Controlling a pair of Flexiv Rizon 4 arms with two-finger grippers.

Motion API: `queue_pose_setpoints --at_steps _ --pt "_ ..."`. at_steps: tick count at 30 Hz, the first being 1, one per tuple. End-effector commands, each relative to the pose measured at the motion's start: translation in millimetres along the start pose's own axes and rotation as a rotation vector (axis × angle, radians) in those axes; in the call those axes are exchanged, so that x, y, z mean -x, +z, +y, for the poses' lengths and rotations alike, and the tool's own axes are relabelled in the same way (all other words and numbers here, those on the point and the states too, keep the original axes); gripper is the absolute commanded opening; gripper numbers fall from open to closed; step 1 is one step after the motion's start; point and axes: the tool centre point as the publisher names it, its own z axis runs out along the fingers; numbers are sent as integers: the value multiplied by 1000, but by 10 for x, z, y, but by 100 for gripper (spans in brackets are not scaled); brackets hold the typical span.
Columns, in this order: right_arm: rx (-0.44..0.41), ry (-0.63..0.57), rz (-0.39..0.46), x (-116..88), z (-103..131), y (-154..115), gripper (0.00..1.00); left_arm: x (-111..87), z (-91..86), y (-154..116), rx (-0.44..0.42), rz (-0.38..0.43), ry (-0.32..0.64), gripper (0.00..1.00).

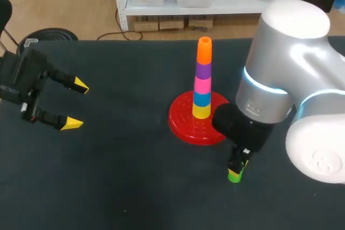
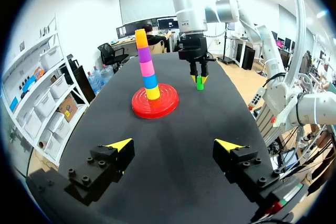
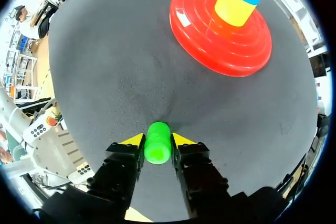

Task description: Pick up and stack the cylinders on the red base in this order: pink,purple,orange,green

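The green cylinder (image 3: pixel 157 148) is showing as a short, bright green, smooth-sided piece with a flat round end. It is standing upright on the black bench (image 1: pixel 118 176), with its long axis running vertically, in line with the fingers above it. One round end is facing up toward the wrist and the other is pointing down at the bench surface. It is sitting right of the bench's middle, toward the near edge, just beside the near-right rim of the red base (image 1: pixel 183 125) and apart from it.

The right gripper (image 1: pixel 237 167) is pointing straight down, and its two yellow-tipped fingers are pressing the green cylinder from opposite sides, grasping it.

On the red base, a stack (image 1: pixel 203 79) is standing upright, reading from the bottom: yellow, blue, pink, purple, orange.

The left gripper (image 1: pixel 77 105) is hanging over the bench's left edge, well apart from the base, with its fingers spread wide and nothing between them.
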Motion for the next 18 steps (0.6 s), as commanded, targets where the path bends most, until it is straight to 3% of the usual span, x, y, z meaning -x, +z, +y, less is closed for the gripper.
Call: queue_pose_setpoints --at_steps 1,5,9,13,18 --pt "-11 3 -12 -27 16 -21 0 -11 -3 6 2 -2 2 100" --pt "-28 5 -22 12 25 -214 0 -11 -3 6 2 -2 2 100" --pt "-71 -29 -20 153 34 -580 0 -11 -3 6 2 -2 2 100" --pt "-142 -41 51 269 -31 -959 0 -11 -3 6 2 -2 2 100" --pt "-176 -89 18 448 -194 -1456 0 -11 -3 6 2 -2 2 100"
